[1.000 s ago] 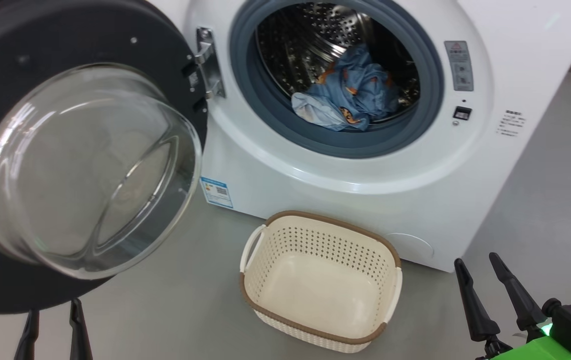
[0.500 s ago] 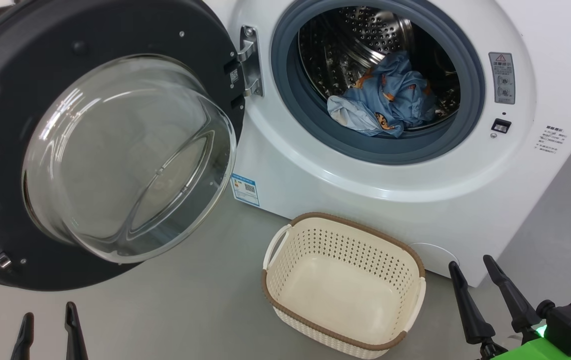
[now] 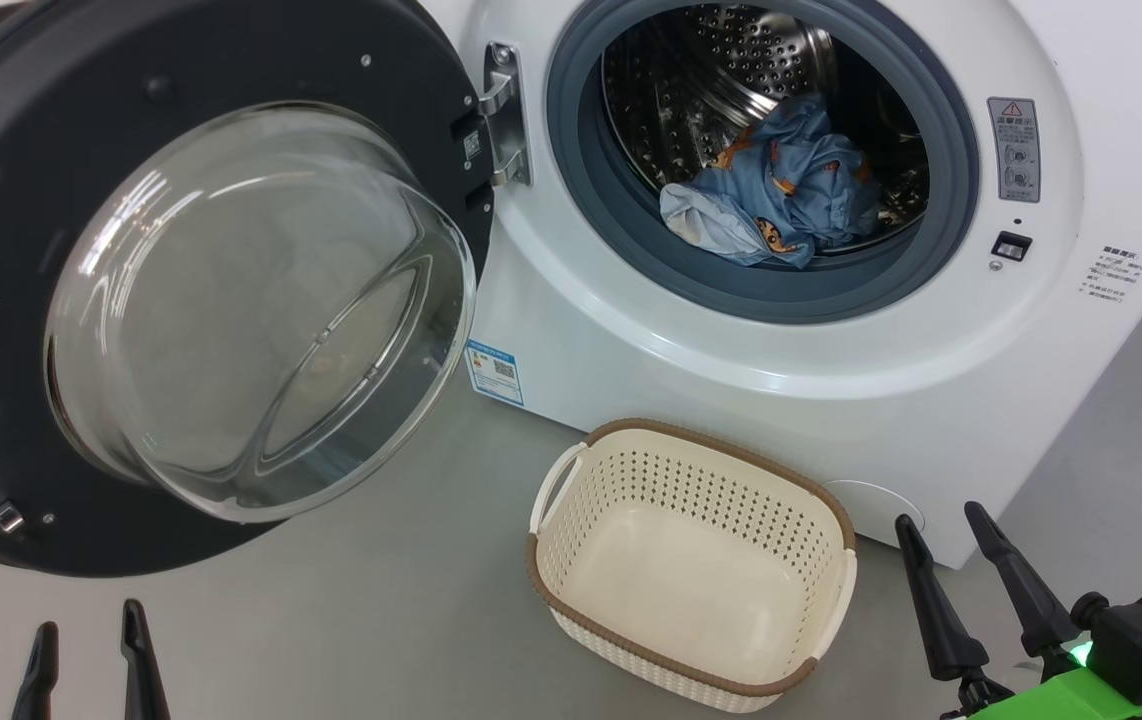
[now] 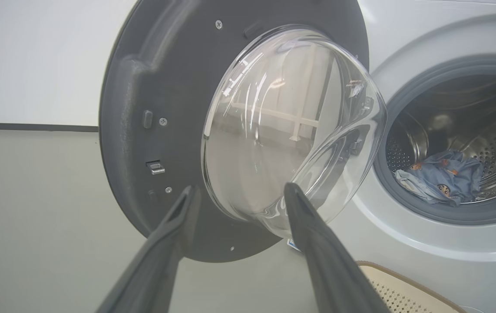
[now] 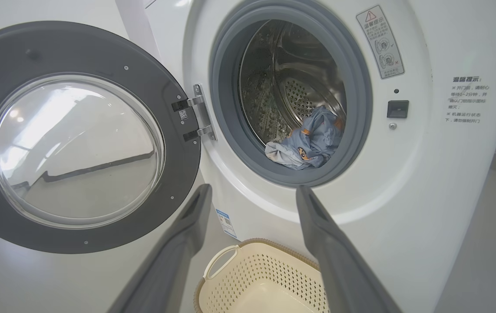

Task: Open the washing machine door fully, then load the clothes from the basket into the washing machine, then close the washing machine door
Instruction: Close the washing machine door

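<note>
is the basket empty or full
Empty: the basket shows a bare cream bottom, and the clothes lie inside the washer drum.

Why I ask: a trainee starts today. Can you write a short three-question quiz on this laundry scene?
1. Multiple choice: where are the clothes? A) in the basket B) in the washing machine C) on the floor
2. True or false: the washing machine door is shut.
3. Fill in: the left gripper and the right gripper both stand ____, holding nothing.

Key: 1 B; 2 false, it is swung wide open; 3 open.
</note>
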